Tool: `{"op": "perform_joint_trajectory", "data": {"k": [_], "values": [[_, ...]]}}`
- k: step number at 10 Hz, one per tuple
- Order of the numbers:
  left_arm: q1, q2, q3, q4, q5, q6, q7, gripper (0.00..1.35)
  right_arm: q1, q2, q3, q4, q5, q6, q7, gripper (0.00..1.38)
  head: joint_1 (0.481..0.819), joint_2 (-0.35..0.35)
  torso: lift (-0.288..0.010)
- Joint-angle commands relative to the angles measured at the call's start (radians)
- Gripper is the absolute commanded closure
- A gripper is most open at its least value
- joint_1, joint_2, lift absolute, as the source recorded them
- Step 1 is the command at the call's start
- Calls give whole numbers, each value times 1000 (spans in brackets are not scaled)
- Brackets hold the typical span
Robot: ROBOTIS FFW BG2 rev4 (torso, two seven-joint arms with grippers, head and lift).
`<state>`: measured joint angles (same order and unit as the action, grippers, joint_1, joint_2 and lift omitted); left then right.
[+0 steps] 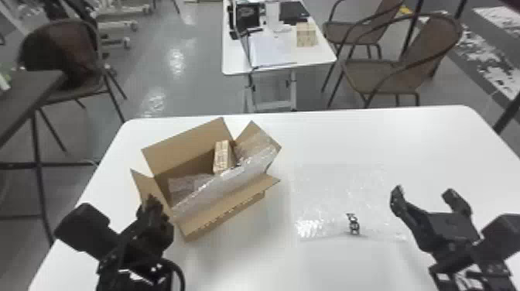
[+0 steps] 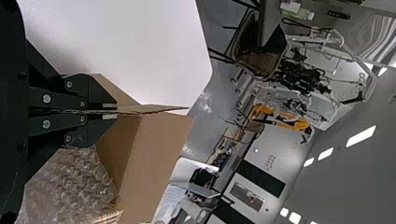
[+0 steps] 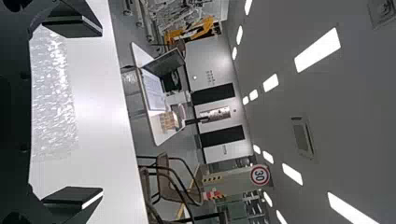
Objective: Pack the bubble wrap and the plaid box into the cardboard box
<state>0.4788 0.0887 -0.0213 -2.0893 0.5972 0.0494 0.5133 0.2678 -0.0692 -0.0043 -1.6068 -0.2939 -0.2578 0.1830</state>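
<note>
Down at the lower left of the head view, my left gripper [image 1: 151, 202] comes up from the bottom edge to the left end of the cardboard box [image 1: 211, 220], its fingers set together at the upright side flap [image 1: 144, 185]. The box stands open on the white table [image 1: 348, 267], turned at an angle, flaps spread outward. Inside it the plaid box [image 1: 223, 156] stands on end toward the far side, with bubble wrap [image 1: 220, 185] crumpled beside it and rising in a clear, shiny sheet along the near wall and over the right end. Well apart on my right side, my right gripper [image 1: 423, 192] hangs over the table with its two fingers spread wide and nothing between them. Between that gripper and the box, a second clear sheet [image 1: 329, 201] lies flat, glinting at its near edge. From the left wrist view, my left gripper [image 2: 115, 111] is closed on the flap, whose thin edge is pinched between the fingertips; the wrap's round bubbles show close by, within the cardboard walls. On the right wrist view, my right gripper [image 3: 101, 113] has its fingers far apart, empty, the flat sheet shining on the tabletop beyond them.
</note>
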Motion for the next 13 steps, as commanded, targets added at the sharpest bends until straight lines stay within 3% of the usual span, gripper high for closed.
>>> {"op": "perform_joint_trajectory", "data": {"k": [1, 2, 5, 9, 11, 12, 13], "values": [[6, -3, 1, 0, -1, -6, 1, 1153, 62, 0, -6, 1, -1, -41, -59, 101, 695, 98, -102], [12, -20, 12, 0, 7, -11, 4, 1153, 88, 3, -6, -12, -1, -43, -91, 101, 695, 81, -102], [20, -90, 41, 8, -59, -71, 28, 1153, 91, 0, -2, -15, -7, -38, -92, 101, 695, 83, -102], [40, -91, 15, 137, -93, -413, 225, 1153, 94, -1, 1, -22, -10, -18, -91, 101, 695, 160, -102], [30, -91, -12, 229, -71, -583, 291, 1153, 93, -7, 12, -24, -11, -3, -91, 101, 695, 199, -102], [32, -91, -16, 239, -70, -599, 298, 1151, 94, -9, 12, -25, -13, 2, -91, 101, 695, 218, -102], [35, -90, -16, 241, -71, -605, 298, 996, 94, -9, 13, -25, -14, 6, -91, 101, 695, 225, -102]]}}
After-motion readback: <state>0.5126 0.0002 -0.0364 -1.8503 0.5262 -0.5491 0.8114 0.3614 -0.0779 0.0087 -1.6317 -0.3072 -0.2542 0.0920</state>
